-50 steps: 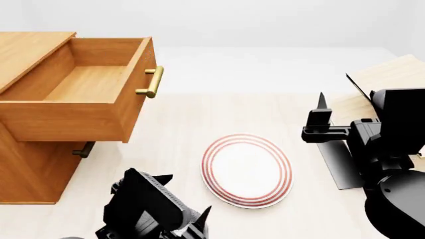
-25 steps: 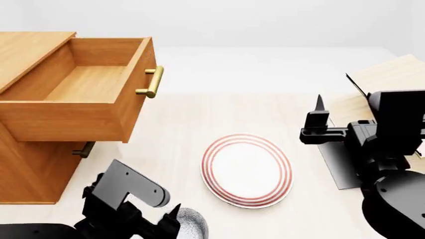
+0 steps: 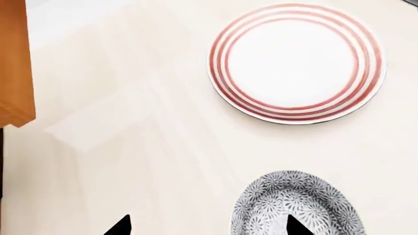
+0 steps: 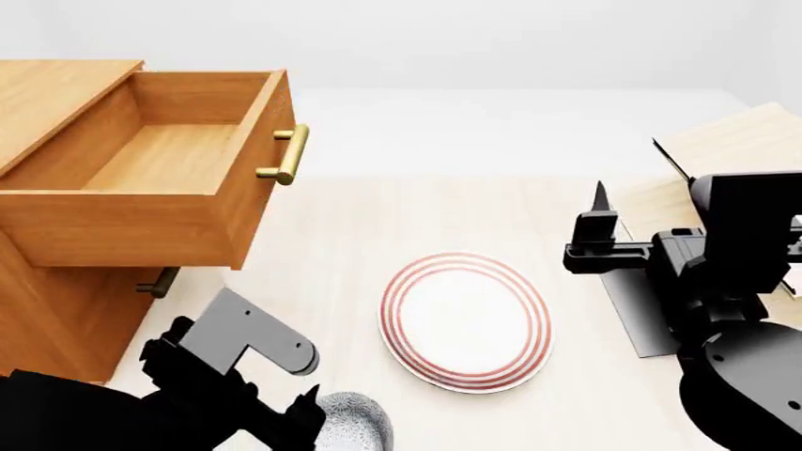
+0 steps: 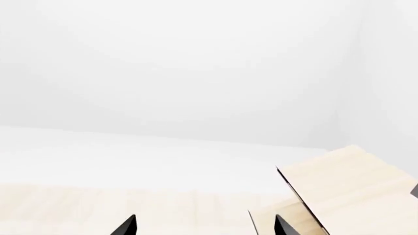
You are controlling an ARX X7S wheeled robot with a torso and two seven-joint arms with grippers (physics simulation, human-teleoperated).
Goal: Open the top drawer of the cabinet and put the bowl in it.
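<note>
Left claw (image 3: 205, 226) open, tips spread wide, one tip over bowl (image 3: 295, 205), the other over bare table (image 3: 130, 161); nothing gripped. Bowl on table near front edge, close to plate (image 4: 467, 319) but apart from it; top drawer (image 4: 163, 160) pulled out of cabinet (image 4: 51, 319), inside bare wood, well apart from bowl. Right claw (image 5: 203, 226) open, raised beside rack (image 4: 739, 141), holding nothing.
</note>
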